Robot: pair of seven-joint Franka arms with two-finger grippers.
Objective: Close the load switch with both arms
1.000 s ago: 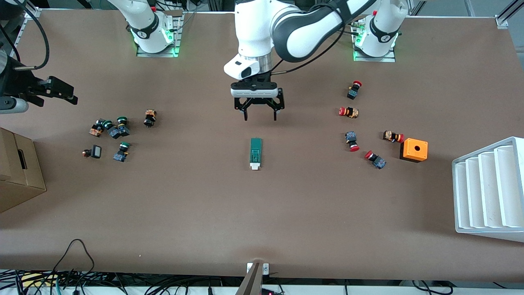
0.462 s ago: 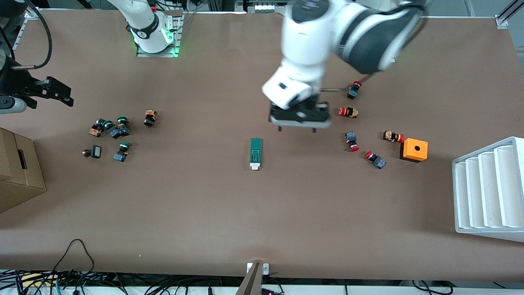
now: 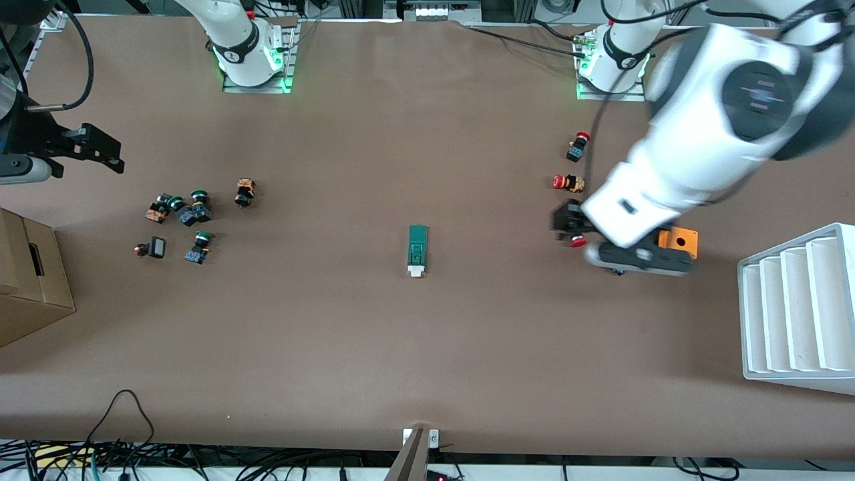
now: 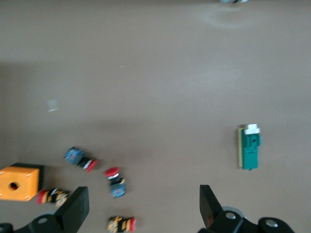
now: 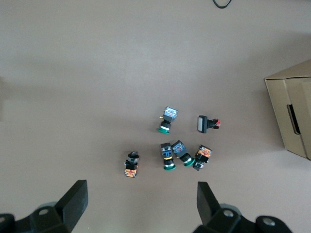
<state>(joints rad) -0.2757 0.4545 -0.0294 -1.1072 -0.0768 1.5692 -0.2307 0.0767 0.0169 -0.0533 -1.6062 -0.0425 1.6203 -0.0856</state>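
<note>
The load switch point(image 3: 417, 250), a narrow dark-green block whose white tab points toward the front camera, lies alone at the table's middle; the left wrist view shows it too point(image 4: 249, 146). My left gripper point(image 3: 638, 259) hangs blurred over the red-capped push buttons beside the orange box, away from the switch. In its wrist view the left gripper point(image 4: 142, 196) is open with nothing between its fingers. My right gripper point(image 3: 100, 150) hovers at the right arm's end of the table, over bare table beside the green-capped buttons. The right gripper point(image 5: 141, 196) is open and empty.
Red-capped push buttons point(image 3: 570, 182) and an orange box with a hole point(image 3: 678, 242) lie toward the left arm's end, with a white slotted rack point(image 3: 795, 307) at the table edge. Green-capped buttons point(image 3: 190, 210) and a cardboard box point(image 3: 27, 280) sit toward the right arm's end.
The left arm has swung from above the table's middle, close to the switch, toward its own end and now hangs over the red buttons. The right gripper has hardly moved.
</note>
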